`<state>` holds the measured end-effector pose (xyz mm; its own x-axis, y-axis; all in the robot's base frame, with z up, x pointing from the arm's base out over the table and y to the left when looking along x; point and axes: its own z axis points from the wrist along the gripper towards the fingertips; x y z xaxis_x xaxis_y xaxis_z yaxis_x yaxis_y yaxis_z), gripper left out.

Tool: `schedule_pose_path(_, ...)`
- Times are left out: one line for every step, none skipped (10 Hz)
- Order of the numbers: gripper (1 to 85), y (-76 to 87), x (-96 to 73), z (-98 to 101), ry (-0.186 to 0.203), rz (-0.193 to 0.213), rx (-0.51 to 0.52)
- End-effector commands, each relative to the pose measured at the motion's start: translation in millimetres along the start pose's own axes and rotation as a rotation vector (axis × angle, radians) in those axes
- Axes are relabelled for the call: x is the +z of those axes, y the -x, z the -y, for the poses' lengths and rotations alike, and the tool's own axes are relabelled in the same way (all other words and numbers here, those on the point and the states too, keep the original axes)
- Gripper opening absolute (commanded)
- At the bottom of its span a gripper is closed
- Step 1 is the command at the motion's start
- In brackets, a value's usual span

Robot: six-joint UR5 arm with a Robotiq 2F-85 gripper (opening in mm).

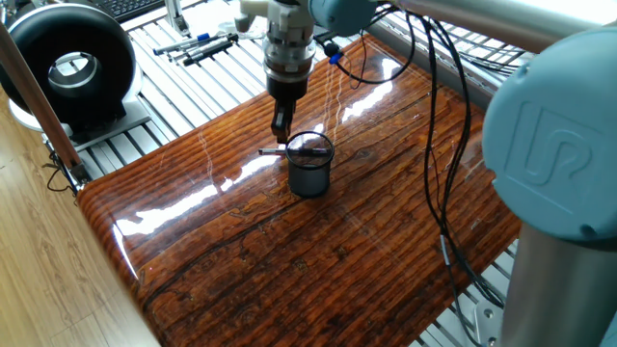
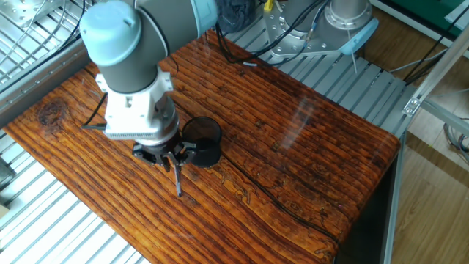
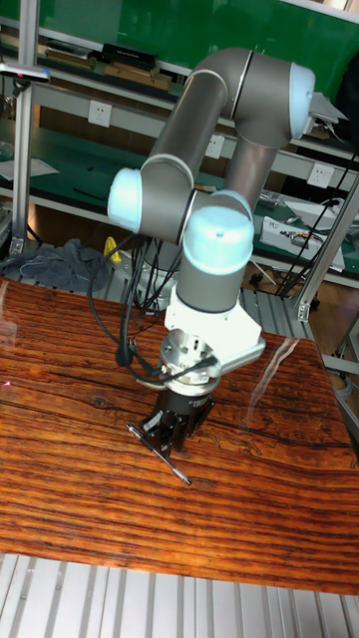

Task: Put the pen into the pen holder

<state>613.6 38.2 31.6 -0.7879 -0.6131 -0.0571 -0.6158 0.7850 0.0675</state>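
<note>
The pen holder [image 1: 309, 173] [image 2: 206, 149] is a small dark mesh cup standing upright on the wooden table [image 1: 289, 260]. The thin black pen [image 1: 273, 151] [image 2: 178, 180] [image 3: 166, 462] lies slanted beside the cup. One end points out over the table, and the other lies on the table too, beside the cup. My gripper [image 1: 281, 128] [image 2: 173, 157] [image 3: 175, 432] hangs just over the pen next to the cup. It looks open, a finger on either side of the pen, not closed on it. In the tall fixed view the gripper hides the cup.
A big black round fan [image 1: 72, 63] and a group of markers [image 1: 204, 44] sit beyond the table's far left edge on metal slats. Black cables [image 1: 445, 183] hang over the table's right side. A thin dark grain line runs across the wood.
</note>
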Motion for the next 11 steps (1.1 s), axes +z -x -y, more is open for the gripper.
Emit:
schedule_pose_path(27.3, 6.7, 12.2, 7.7, -0.006, 0.015, 0.008)
schedule_pose_path(27.3, 7.6, 15.0, 8.5, -0.005, 0.018, 0.008)
schedule_pose_path(27.3, 8.3, 17.1, 8.7, -0.002, 0.020, 0.006)
schedule_pose_path(27.3, 9.5, 19.7, 9.0, 0.000, 0.022, 0.006)
schedule_pose_path(27.3, 10.8, 23.6, 9.1, 0.005, 0.023, 0.006)
schedule_pose_path(27.3, 11.4, 26.2, 7.1, 0.016, 0.024, 0.005)
schedule_pose_path(27.0, 10.9, 27.0, 1.6, 0.038, 0.022, 0.005)
schedule_pose_path(27.0, 10.1, 26.6, -3.5, 0.058, 0.020, 0.001)
schedule_pose_path(26.0, 10.2, 26.4, -7.3, 0.071, 0.021, 0.001)
schedule_pose_path(25.7, 10.3, 26.6, -8.5, 0.074, 0.021, 0.001)
schedule_pose_path(24.3, 10.1, 26.3, -10.3, 0.083, 0.024, -0.001)
